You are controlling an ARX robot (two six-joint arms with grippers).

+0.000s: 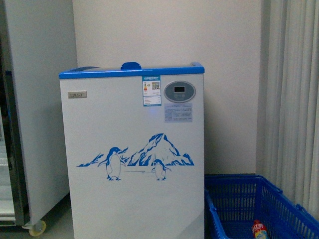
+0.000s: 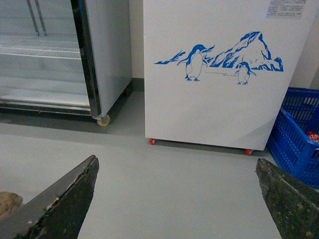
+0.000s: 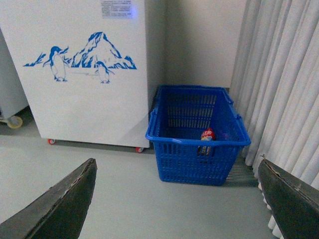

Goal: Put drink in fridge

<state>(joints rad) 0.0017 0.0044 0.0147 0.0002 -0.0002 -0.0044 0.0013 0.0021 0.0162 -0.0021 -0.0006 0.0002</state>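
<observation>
The drink (image 3: 207,135) sits inside the blue plastic basket (image 3: 197,142) on the floor, in the corner between the fridge (image 1: 132,149) and the pleated curtain (image 1: 294,99). It is close to the basket's near wall, with its red cap uppermost and its lower body seen only through the mesh; in the front view just the cap and the top of the red label show. Both claws are spread wide and hold nothing: the right gripper (image 3: 176,163) hangs over bare floor (image 3: 124,199) well short of the basket, and the left gripper (image 2: 176,162) faces the fridge's penguin picture from a distance. As a filled plastic bottle, the drink is likely moderately heavy for its size, with walls firm enough to take a squeeze but giving a little under hard pressure. It should not be fragile. Its round, smooth body and glossy label probably make it slippery and inclined to twist between flat pads. The basket walls block a side approach, so the best hold seems to be from above, across the shoulder or upper label just under the cap, where the taper would resist slipping downward. The cap alone looks too small for a secure hold. The fridge's blue lid handle (image 1: 131,65) shows above the top rim, and the lid appears shut.
</observation>
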